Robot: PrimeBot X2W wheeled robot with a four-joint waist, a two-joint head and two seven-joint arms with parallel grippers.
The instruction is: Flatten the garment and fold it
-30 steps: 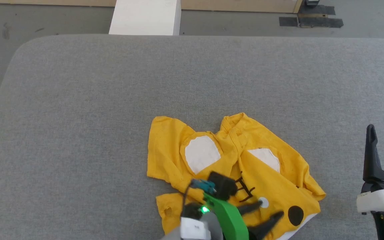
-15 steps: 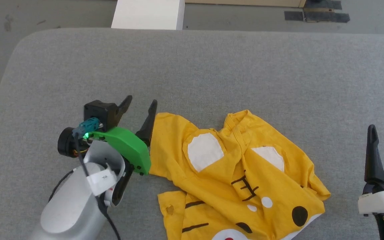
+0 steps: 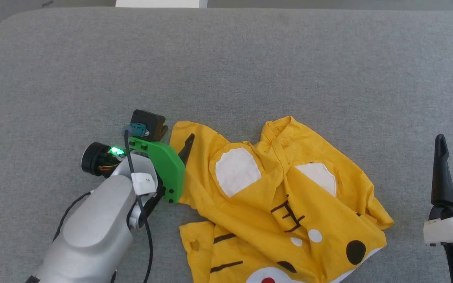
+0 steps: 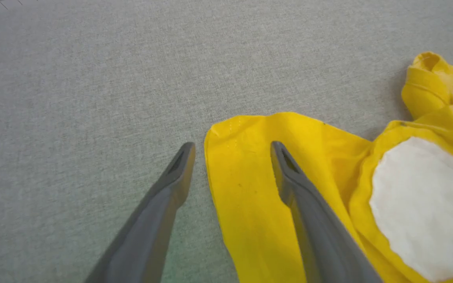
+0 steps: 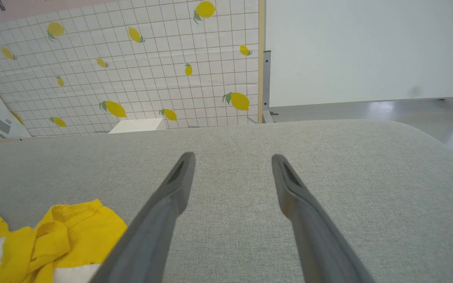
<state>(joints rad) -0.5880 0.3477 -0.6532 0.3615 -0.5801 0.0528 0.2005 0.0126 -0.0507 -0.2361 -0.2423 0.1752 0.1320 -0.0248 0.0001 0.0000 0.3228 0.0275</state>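
The garment, a small bright yellow short-sleeved T-shirt printed with white patches, black stripes and black, white and red dots, lies rumpled on the pale grey cloth-covered worktop, at the near side and a little right of centre in the head view, its lower part running off the bottom of that view. The left tool stands wide and holds nothing, set astride the shirt's left edge: one dark finger over bare grey cloth, the other over yellow fabric. Whether either finger touches down cannot be told. The right tool, also wide and empty, hangs over bare worktop well apart from the shirt's right side.

The job looks to be at its first stage. The left edge lies fairly smooth, but the middle and right are heaped in overlapping layers with the print skewed, so the garment is not yet flat. No fold has been made. By this reading, most of the spreading and all of the folding are left to do.
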